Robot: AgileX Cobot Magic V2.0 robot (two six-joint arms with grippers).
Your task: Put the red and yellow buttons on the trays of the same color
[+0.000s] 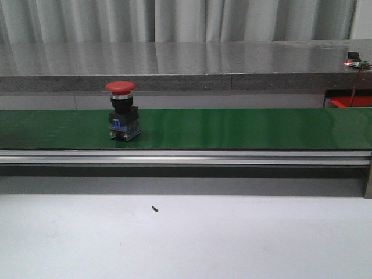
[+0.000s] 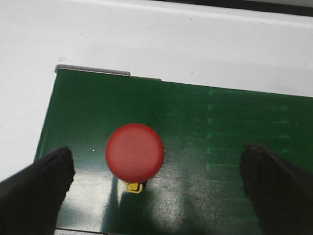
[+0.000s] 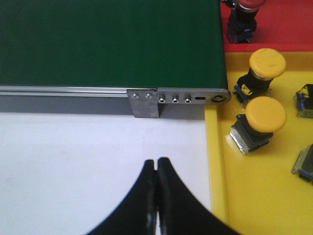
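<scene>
Close to us, our right gripper is waiting with its fingers pressed together and holding nothing, over the white table beside the yellow tray with yellow buttons lying in it. Farther off, our left gripper is hanging wide apart above the red button, which is standing upright on the green belt. We think we have already let go of it, so next we need to move away from it.
</scene>
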